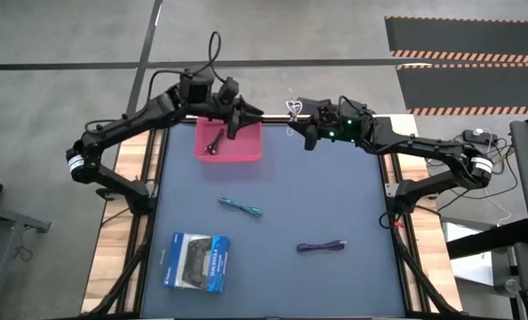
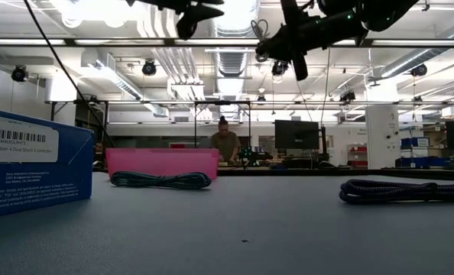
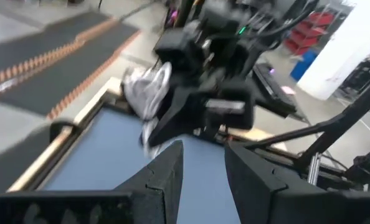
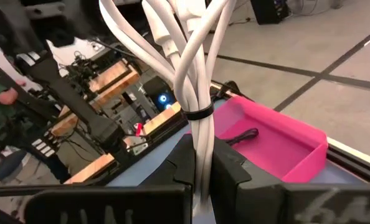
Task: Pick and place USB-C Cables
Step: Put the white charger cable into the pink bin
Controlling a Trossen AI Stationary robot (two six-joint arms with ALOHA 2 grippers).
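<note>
Here the white cable (image 4: 194, 74), a tied bundle, is held pinched between the fingers of the right claw (image 4: 200, 163), raised above the far edge of the desk (image 1: 335, 204) at about one o'clock in the high view. The step in hand is judged to be the handing of this bundle to the left claw; the pink tray (image 1: 246, 147) lies just beside it toward eleven o'clock. The next move is judged to call for a release by the right claw once the bundle is reached and gripped by the left claw (image 1: 235, 120), which hangs over the tray's far edge with its fingers slightly parted and nothing between them.

Inside the tray one item is seen, the black cable (image 1: 216, 143), lying near its left wall. Two bundles are not yet placed: the teal cable (image 1: 241, 208) at the desk's centre and the purple cable (image 1: 322, 246) toward five o'clock. A blue-and-white controller box (image 1: 196, 261) stands toward seven o'clock and is no part of the task.
</note>
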